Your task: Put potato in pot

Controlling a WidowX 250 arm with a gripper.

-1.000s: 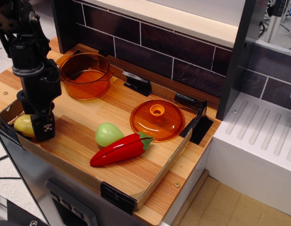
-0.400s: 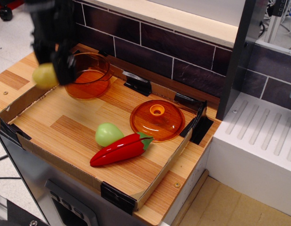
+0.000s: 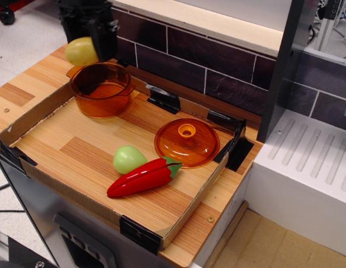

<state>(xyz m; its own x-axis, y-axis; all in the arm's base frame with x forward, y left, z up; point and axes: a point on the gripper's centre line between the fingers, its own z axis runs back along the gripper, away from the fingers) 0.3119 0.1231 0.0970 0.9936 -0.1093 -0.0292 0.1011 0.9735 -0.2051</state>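
Above pot [image 3: 101, 89], pincer [image 3: 90, 46] gripping potato [image 3: 81, 51]

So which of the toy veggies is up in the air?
The yellow potato. The gripper holds it above the amber pot, while the green toy and red pepper lie on the board.

Flat orange translucent lid with knob [image 3: 187, 142] right of centre; pale green rounded toy [image 3: 128, 158] touching glossy red plastic pepper [image 3: 143, 176], near side.
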